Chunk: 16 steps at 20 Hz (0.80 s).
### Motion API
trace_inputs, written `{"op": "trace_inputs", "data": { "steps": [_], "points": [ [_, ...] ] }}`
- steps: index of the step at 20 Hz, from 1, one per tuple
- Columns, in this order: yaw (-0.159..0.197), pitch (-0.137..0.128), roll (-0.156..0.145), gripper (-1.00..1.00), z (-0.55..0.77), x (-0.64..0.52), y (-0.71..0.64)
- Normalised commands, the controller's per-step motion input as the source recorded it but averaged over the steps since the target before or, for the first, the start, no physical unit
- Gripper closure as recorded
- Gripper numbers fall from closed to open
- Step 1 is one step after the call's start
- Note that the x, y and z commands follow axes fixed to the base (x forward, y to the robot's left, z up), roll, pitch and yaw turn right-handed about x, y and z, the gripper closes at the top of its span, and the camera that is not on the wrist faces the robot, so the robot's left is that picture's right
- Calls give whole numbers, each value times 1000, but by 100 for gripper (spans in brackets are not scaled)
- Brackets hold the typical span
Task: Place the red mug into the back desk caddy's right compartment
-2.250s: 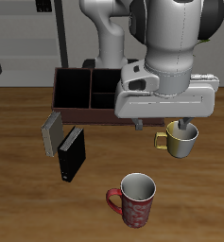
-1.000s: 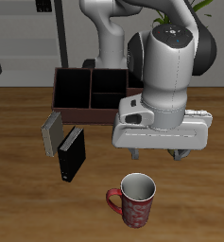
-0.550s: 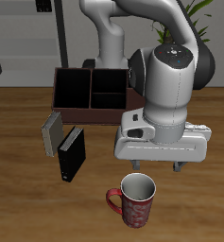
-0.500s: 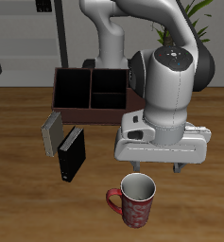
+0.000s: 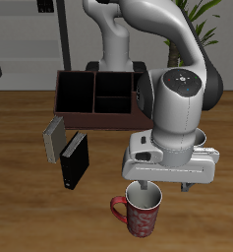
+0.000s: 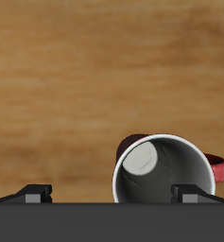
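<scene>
Gripper (image 5: 165, 185) now lower and nearer the table's front edge than a second ago, hanging right over the red mug (image 5: 138, 209); reads as the approach for a grasp. One finger just inside the rim, I think. Jaws spread, nothing held. Mug upright on the wood-grain table (image 5: 20, 212), well in front of the back desk caddy (image 5: 96, 96). Speckled red-and-white glazed wall, loop handle, smooth grey inside (image 6: 165, 175). Caddy: boxy, dark maroon, black-lined; its right compartment hidden behind the arm.
</scene>
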Motion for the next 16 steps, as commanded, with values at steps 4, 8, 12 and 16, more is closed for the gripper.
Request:
{"op": "trace_inputs", "data": {
  "steps": [4,8,12,16],
  "points": [
    [-26,38,5,-100,-249,76,46],
    [-22,37,-9,-100,-267,88,19],
    [5,34,0,-100,-266,66,-7],
    [-9,34,11,-100,-209,36,1]
  ]
}}
